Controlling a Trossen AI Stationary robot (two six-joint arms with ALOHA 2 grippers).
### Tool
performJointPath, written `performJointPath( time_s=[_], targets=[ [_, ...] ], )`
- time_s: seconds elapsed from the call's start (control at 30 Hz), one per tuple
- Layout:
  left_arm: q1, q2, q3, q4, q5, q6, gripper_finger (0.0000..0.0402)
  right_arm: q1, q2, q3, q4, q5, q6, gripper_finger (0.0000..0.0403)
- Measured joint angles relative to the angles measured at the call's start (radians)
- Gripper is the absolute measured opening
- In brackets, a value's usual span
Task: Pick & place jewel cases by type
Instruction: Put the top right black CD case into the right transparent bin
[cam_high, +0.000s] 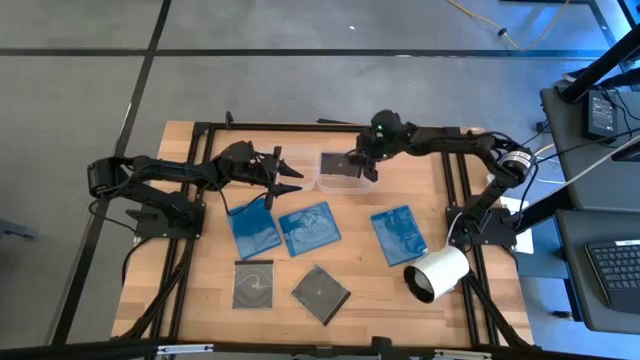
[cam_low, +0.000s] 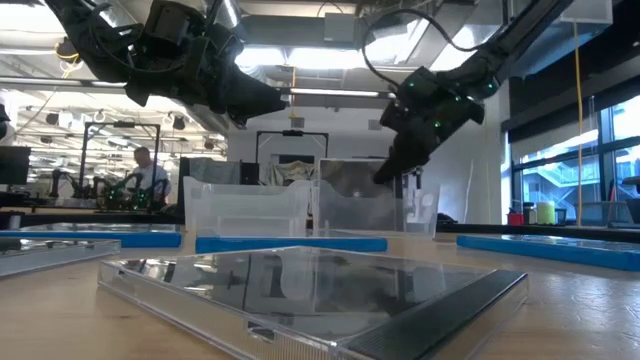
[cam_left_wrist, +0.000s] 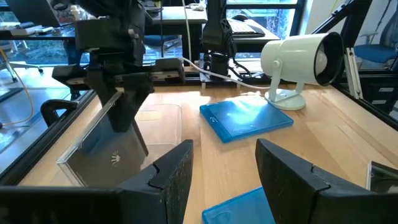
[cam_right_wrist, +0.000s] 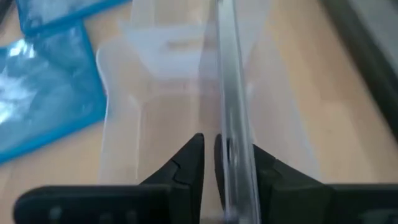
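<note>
dark jewel case (cam_low: 300, 290) nearest, edge cropped | right end effector (cam_right_wrist: 227, 155) clamps clear case (cam_right_wrist: 231, 93)

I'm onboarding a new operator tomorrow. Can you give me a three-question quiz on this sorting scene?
1. True or false: the right end effector holds a dark jewel case over a clear tub.
2. How many blue jewel cases lie flat on the table?
3. Which is open and empty? A) left end effector B) right end effector

Key:
1. True.
2. Three: one nearest the left arm, one in the middle, one by the white cylinder.
3. A.
</note>
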Motion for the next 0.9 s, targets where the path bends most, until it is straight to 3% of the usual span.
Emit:
performJointPath(
  time_s=[0.53,0.9],
  targets=[
    [0.0,0.0,0.0,-0.001,0.0,0.0,0.0171,-0.012,0.0,0.017,-0.108,-0.038,-0.124,0.0078],
    [0.0,0.0,0.0,-0.001,0.0,0.0,0.0171,-0.07,0.0,0.017,-0.149,-0.138,-0.063,0.0046]
  ],
)
